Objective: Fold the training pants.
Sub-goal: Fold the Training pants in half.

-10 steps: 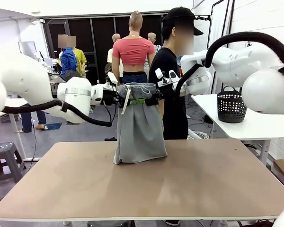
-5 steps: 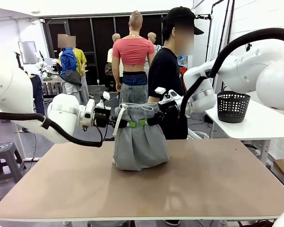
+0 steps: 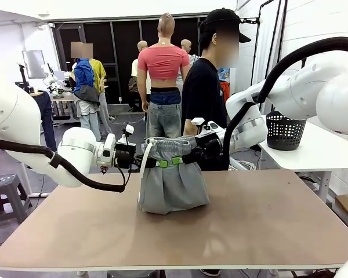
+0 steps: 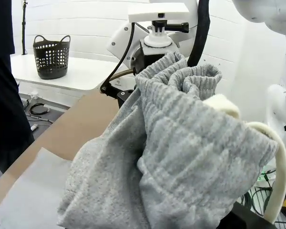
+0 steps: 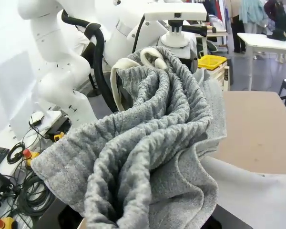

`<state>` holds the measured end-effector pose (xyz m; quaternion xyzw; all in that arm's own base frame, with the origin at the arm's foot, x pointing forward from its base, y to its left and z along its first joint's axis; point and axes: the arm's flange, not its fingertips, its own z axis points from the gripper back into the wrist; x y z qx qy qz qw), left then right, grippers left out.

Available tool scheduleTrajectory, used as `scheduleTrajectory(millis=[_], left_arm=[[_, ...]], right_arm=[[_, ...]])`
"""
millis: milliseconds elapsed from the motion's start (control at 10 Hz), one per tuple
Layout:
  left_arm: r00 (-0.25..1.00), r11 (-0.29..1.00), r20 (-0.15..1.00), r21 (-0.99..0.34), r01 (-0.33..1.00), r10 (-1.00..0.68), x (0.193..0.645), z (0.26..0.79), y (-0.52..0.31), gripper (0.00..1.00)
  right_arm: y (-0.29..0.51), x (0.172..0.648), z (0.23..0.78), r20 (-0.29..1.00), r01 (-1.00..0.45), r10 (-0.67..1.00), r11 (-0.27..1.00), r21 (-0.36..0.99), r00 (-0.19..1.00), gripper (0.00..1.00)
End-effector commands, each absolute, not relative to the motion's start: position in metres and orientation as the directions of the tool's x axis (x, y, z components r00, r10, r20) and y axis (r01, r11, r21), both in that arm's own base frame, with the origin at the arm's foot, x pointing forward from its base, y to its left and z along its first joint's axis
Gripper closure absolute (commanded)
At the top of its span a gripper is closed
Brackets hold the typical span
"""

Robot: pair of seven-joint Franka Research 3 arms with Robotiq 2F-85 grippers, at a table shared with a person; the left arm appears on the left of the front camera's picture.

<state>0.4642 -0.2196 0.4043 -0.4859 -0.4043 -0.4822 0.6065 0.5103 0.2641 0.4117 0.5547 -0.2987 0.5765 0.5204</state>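
A: What changed?
B: The training pants (image 3: 173, 180) hang lower, their bottom bunched on the table (image 3: 261, 223).
A: The arms?
B: Level; left gripper (image 3: 153, 163) and right gripper (image 3: 184, 158) both pinching the waistband.

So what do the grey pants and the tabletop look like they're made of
Light grey gathered-waist training pants: seemingly soft knit jersey, matte and heathered; ribbed loops show in the wrist views, and the fabric slumps in folds. Flat brown table: probably fibreboard or a similar pressed board, with a smooth, uniform, dull surface and no visible grain.
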Motion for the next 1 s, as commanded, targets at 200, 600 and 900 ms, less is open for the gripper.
scheduleTrajectory(millis=[200, 600, 900], left_arm=[[0.264, 0.064, 0.944, -0.257, 0.964, -0.2, 0.454, 0.41, -0.218, 1.0], [0.539, 0.03, 0.818, -0.545, 0.838, -0.201, 0.424, 0.38, -0.211, 1.0], [0.634, 0.075, 0.754, -0.632, 0.772, -0.17, 0.441, 0.334, -0.214, 1.0]], right_arm=[[0.26, 0.504, 0.414, 0.955, -0.925, 0.229, -0.285, 0.253, 0.19, 1.0], [0.253, 0.473, 0.381, 0.895, -0.854, 0.235, -0.283, 0.436, 0.379, 1.0], [0.265, 0.474, 0.344, 0.826, -0.8, 0.271, -0.23, 0.554, 0.494, 1.0]])
